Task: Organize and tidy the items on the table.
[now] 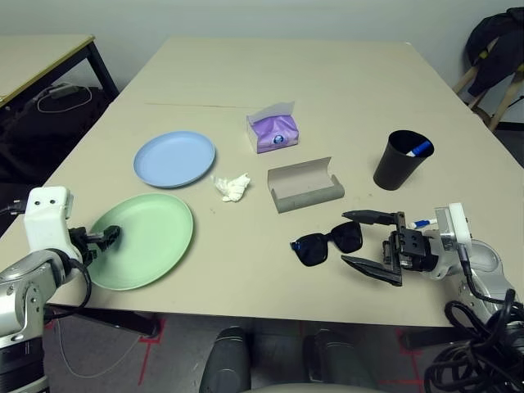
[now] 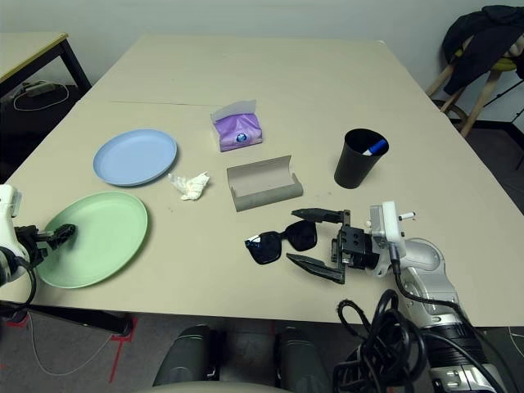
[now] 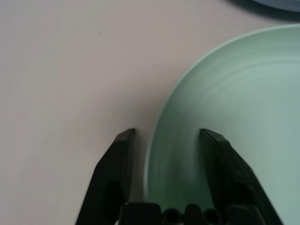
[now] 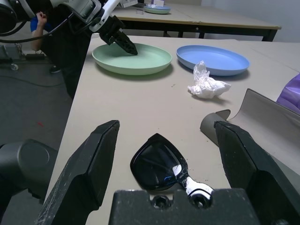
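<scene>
So the left gripper [image 1: 106,237] sits at the near-left edge of the mint-green plate [image 1: 151,237], fingers partly apart with one on each side of the rim, can't tell if it's actually pinching it. Right gripper [image 1: 372,241] is spread wide and holding nothing, with the black sunglasses [image 1: 327,243] lying on the table [image 1: 327,90] just in front of its tips. Light-blue plate [image 1: 174,158] is right behind the green one, tissue wad [image 1: 232,187] and open grey case [image 1: 304,185] mid-table.
</scene>
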Controlling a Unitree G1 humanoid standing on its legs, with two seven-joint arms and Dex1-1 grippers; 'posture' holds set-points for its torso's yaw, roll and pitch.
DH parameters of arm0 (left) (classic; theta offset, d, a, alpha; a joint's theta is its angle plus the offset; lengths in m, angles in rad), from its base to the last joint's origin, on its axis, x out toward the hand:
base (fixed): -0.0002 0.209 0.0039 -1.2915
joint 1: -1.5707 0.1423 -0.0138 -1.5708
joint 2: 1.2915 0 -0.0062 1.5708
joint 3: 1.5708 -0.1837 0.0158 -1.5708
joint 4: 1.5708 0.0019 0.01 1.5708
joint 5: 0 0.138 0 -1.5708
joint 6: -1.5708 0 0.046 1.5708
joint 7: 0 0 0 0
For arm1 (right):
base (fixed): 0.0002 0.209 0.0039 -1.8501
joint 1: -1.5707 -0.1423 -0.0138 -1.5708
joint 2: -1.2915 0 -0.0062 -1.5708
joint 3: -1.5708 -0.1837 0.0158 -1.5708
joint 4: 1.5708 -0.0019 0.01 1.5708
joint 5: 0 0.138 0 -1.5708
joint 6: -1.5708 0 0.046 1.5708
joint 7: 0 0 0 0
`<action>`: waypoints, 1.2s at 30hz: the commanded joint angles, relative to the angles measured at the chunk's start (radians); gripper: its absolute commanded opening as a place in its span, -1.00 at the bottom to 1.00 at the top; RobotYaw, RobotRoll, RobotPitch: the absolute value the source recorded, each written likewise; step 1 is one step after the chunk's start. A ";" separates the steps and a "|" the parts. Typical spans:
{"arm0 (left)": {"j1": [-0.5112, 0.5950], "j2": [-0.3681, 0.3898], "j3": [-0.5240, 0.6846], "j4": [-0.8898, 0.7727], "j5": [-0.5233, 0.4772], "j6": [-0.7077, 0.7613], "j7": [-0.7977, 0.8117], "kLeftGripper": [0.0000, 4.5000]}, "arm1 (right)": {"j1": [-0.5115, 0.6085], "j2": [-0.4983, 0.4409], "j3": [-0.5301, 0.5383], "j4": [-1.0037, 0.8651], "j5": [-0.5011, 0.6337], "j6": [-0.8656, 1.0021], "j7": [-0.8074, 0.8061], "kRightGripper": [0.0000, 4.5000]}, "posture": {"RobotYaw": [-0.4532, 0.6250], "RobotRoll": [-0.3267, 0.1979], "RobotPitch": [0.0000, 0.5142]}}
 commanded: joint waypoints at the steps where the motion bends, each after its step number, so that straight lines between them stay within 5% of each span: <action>1: 0.047 0.022 -0.053 0.021 0.026 0.030 -0.020 -0.29 | 0.012 -0.005 -0.010 0.005 -0.006 -0.009 -0.003 1.00 | 0.08 0.25 -0.72; 6: 0.048 0.030 -0.060 0.027 0.025 0.024 -0.036 -0.99 | 0.018 -0.005 -0.009 0.005 -0.008 -0.011 -0.005 1.00 | 0.07 0.25 -0.72; 22: -0.012 0.107 0.068 -0.054 -0.151 0.104 -0.222 -0.99 | 0.008 -0.005 -0.007 0.022 -0.015 -0.022 -0.003 1.00 | 0.09 0.25 -0.69; 36: -0.220 0.087 0.196 -0.075 -0.342 0.214 -0.203 -0.99 | 0.011 -0.008 -0.005 0.023 -0.018 -0.022 -0.001 1.00 | 0.09 0.25 -0.67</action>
